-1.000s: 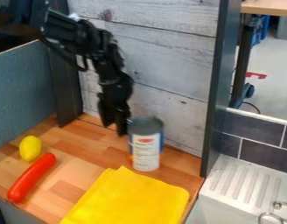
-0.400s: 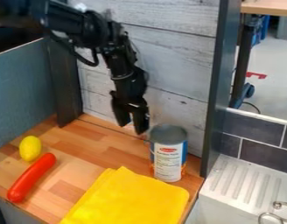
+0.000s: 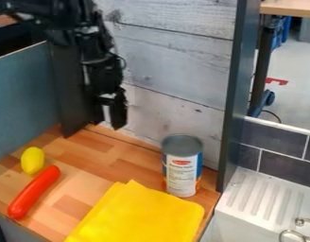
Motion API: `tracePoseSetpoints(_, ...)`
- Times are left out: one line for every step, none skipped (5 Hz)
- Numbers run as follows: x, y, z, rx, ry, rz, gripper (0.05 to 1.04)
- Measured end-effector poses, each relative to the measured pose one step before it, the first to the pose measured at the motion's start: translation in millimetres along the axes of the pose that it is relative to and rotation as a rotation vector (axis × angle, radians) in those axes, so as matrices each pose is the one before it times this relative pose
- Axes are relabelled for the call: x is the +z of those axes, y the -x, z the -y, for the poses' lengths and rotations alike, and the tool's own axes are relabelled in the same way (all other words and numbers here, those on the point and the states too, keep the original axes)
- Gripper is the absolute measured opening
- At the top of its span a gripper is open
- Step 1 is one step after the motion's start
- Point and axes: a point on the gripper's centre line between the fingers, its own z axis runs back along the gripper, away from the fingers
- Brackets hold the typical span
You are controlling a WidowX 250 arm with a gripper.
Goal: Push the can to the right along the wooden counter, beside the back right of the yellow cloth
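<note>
Camera view: my gripper (image 3: 108, 124) hangs near the whitewashed board wall (image 3: 176, 61), its two fingers released and parted. The can (image 3: 181, 176) stands upright near the counter's back right corner, grey top up, its contents hidden from me. Beside it on the wooden counter (image 3: 119, 163) lies a yellow cloth (image 3: 142, 215); farther left, a lemon (image 3: 32, 160) and red sausage (image 3: 34, 192). Right: a ridged white drainboard (image 3: 262, 194).

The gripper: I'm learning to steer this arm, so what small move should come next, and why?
I'd probably raise the gripper slightly: its fingers are apart and hold nothing, and the can stands upright on the wooden counter, clear of them, so it seems to need no support.
</note>
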Motion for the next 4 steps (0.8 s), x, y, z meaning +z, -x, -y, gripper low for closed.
tracePoseSetpoints(4.81, 38.27, 3.21, 0.0165, 0.0064, -0.0713, 0.999)
tracePoseSetpoints(0.94, 30.92, 13.94, -0.0157, -0.0024, -0.0276, 0.999)
tracePoseSetpoints(6.63, 18.24, 5.19, -0.0261, -0.0626, 0.0467, 0.999)
tracePoseSetpoints(2.34, 6.36, 3.29, -0.0361, -0.0131, 0.0153, 0.999)
